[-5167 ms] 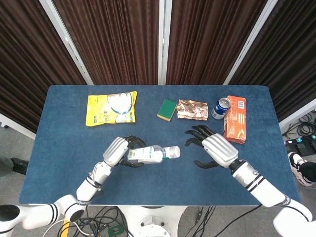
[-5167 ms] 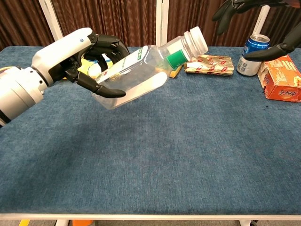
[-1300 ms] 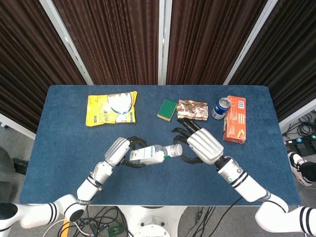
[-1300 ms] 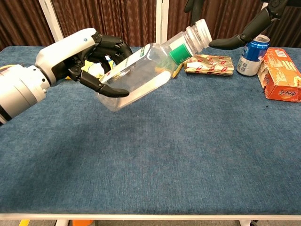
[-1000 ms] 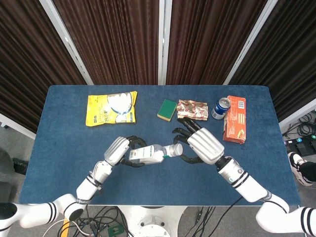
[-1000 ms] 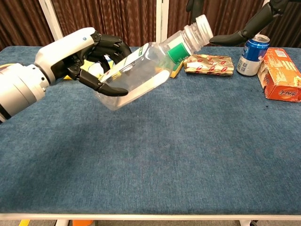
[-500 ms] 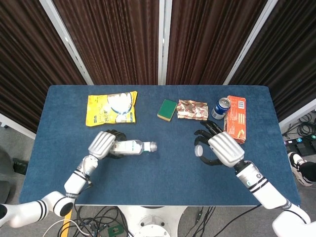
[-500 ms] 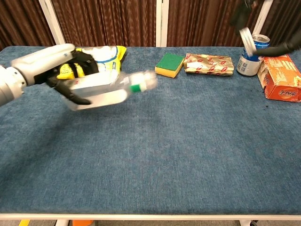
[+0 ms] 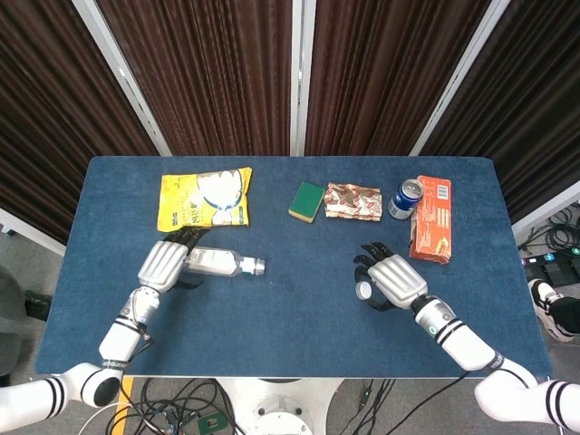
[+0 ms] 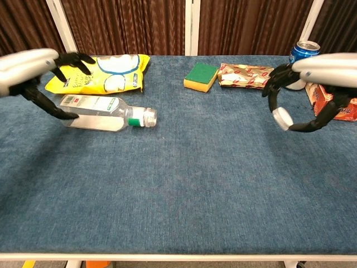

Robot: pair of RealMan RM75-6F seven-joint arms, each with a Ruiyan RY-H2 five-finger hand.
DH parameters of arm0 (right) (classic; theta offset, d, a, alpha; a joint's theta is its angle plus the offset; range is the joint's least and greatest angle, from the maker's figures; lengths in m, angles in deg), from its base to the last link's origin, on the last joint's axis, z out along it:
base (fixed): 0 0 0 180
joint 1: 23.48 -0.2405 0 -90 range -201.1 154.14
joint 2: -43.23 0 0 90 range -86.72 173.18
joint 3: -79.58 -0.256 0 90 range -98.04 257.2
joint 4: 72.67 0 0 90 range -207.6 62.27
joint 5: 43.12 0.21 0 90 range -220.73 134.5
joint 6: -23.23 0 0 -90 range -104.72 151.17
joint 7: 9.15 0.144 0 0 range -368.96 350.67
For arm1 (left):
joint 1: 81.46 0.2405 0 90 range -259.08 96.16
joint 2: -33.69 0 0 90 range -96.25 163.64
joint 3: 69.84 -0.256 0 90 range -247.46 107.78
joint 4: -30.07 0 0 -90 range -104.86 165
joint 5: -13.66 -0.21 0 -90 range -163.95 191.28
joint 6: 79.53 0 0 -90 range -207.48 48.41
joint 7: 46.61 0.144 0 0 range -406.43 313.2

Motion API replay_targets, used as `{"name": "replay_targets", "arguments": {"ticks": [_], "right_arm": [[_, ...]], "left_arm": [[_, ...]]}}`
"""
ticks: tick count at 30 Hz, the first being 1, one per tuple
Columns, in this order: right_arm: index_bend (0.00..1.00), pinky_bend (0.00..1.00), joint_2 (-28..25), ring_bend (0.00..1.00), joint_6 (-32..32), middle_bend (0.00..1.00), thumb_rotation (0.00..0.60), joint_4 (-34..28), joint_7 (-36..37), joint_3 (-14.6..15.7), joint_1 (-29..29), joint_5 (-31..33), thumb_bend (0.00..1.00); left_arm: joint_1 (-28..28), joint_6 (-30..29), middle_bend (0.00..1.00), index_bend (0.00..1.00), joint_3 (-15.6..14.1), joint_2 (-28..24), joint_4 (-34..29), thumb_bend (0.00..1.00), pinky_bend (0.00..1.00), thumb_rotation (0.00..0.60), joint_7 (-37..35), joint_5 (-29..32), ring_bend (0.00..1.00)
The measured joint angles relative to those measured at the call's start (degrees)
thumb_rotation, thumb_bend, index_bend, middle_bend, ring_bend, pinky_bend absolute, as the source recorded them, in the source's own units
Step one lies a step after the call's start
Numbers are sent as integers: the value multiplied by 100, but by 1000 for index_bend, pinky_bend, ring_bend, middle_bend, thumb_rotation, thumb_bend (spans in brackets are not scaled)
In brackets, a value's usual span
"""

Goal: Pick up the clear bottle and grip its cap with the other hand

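Note:
The clear bottle (image 9: 216, 263) lies on its side on the blue table (image 9: 290, 335), left of centre. Its open neck (image 10: 148, 117) points right, with a green ring behind it and no cap on it. My left hand (image 9: 164, 264) hovers over the bottle's base end with its fingers (image 10: 71, 58) spread above it. The thumb tip reaches the base, but the hand does not grip the bottle. My right hand (image 9: 395, 280) is at the right, just above the table. It pinches the white cap (image 10: 281, 117), which is off the bottle.
A yellow snack bag (image 9: 205, 199) lies at the back left, just behind the bottle. At the back right are a green sponge (image 9: 307, 201), a crinkled wrapper pack (image 9: 353, 201), a blue can (image 9: 404, 199) and an orange box (image 9: 431, 219) close to my right hand.
The cap has come off the bottle and gone right with my right hand. My left hand carried the bottle left and down; it now lies on the table with the fingers spread.

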Motion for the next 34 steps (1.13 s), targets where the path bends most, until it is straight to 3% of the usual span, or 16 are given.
{"name": "replay_targets", "arguments": {"ticks": [9, 17, 23, 27, 34], "right_arm": [[317, 0, 898, 0, 173, 154, 600, 1009, -619, 21, -170, 402, 305], [52, 0, 858, 0, -71, 127, 600, 1047, -719, 52, -57, 464, 306], [43, 0, 201, 0, -1162, 105, 600, 559, -430, 72, 553, 315, 306], [12, 0, -343, 0, -2295, 44, 600, 279, -1, 197, 1316, 79, 314], [2, 0, -886, 0, -4156, 39, 600, 130, 983, 497, 2769, -444, 326]], "left_arm": [[496, -679, 164, 113, 31, -622, -426, 135, 265, 600, -435, -231, 96], [791, -815, 165, 128, 60, -954, -256, 135, 262, 600, -748, -103, 96], [1286, -1158, 165, 141, -165, -1376, 138, 133, 224, 600, -998, -211, 95], [1708, -1486, 165, 142, -358, -1584, 332, 120, 180, 600, -1151, -294, 95], [2516, -2456, 166, 142, -647, -1756, 295, 110, 160, 600, -1166, -560, 96]]}}
